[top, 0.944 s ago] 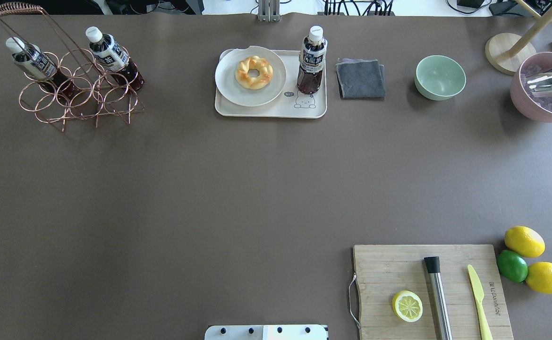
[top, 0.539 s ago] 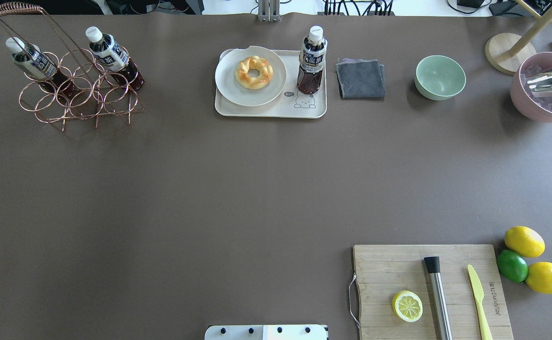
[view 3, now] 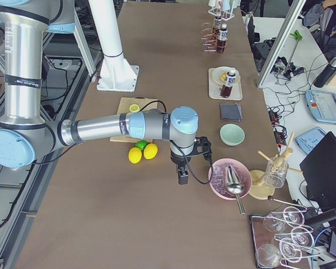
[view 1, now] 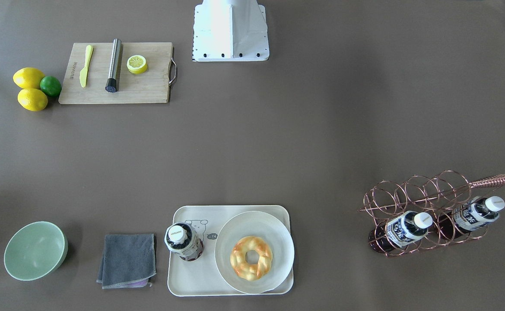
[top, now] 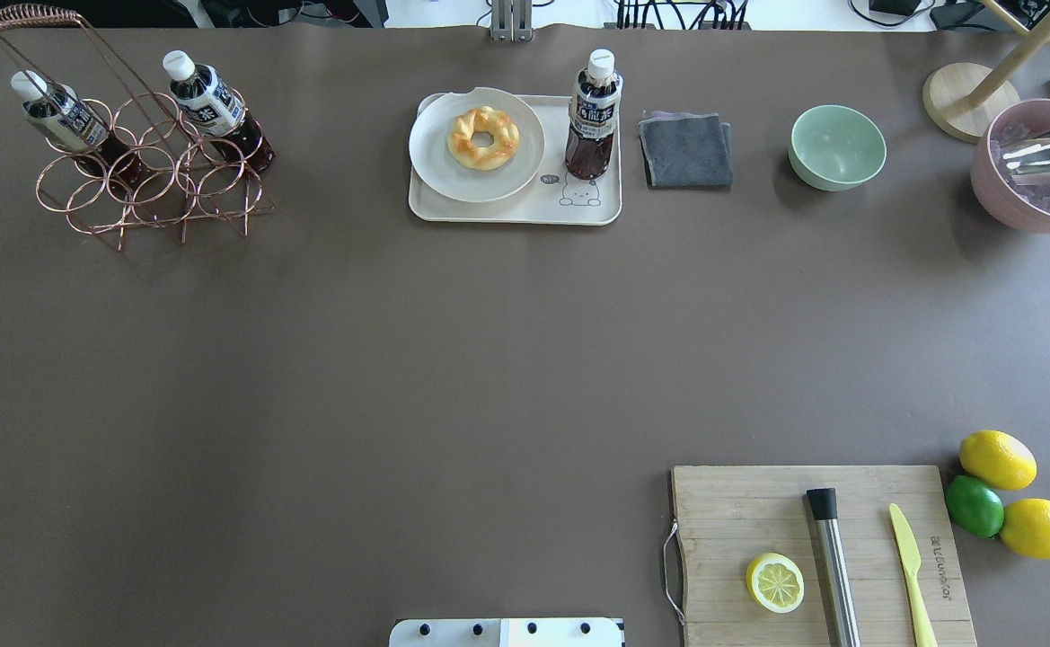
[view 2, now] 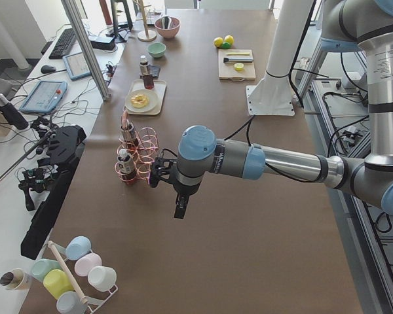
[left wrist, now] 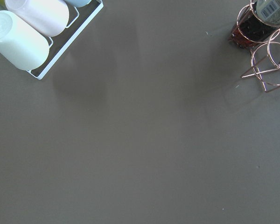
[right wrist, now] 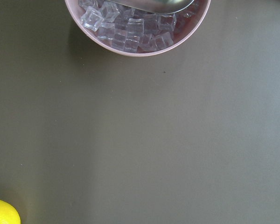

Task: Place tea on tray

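One tea bottle (top: pixel 593 112) stands upright on the right part of the cream tray (top: pixel 525 208), beside the bear drawing; it also shows in the front-facing view (view 1: pixel 184 242) on the tray (view 1: pixel 192 280). Two identical bottles (top: pixel 57 112) (top: pixel 210 99) stand upright in the copper wire rack (top: pixel 152 184) at the far left. My left gripper (view 2: pixel 179 209) hangs over bare table near the rack, far from the tray. My right gripper (view 3: pixel 183 178) hangs near the pink ice bowl (view 3: pixel 228 179). Both grippers are open.
A round plate (top: pixel 453 171) with a doughnut fills the tray's left part. Right of the tray lie a grey cloth (top: pixel 686 148) and a green bowl (top: pixel 837 146). A cutting board (top: pixel 758 503) with a lemon half, muddler and knife, plus lemons and a lime (top: pixel 974 506), sits near right.
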Available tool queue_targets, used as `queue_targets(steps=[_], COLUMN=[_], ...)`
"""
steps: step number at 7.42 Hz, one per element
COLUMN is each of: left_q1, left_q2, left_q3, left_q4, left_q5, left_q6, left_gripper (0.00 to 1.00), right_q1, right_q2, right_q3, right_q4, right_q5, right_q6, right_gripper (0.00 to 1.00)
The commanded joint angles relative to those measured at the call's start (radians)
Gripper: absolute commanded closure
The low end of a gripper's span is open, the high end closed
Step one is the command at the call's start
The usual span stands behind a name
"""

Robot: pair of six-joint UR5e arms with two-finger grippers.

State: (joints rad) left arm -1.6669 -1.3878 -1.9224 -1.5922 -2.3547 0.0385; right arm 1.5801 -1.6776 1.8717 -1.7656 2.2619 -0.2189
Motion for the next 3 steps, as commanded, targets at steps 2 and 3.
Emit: queue_targets(steps=[2,3], left_q1=[0.003,0.003], left_q2=[-0.007,-0.007], left_q3=[-0.001,-0.003], left_q4=[0.0,0.0], left_q5=[0.0,0.0], left_q6=[0.0,0.0], left_gripper=[0.03,0.03], right_q1=[0.014,0.015], right_q2=[-0.031,-0.03], right_q3=[-0.008,-0.009], right_q4=[0.0,0.0], right_q5=[0.008,0.008], right_q6=[0.003,0.003], right_gripper=[0.0,0.0])
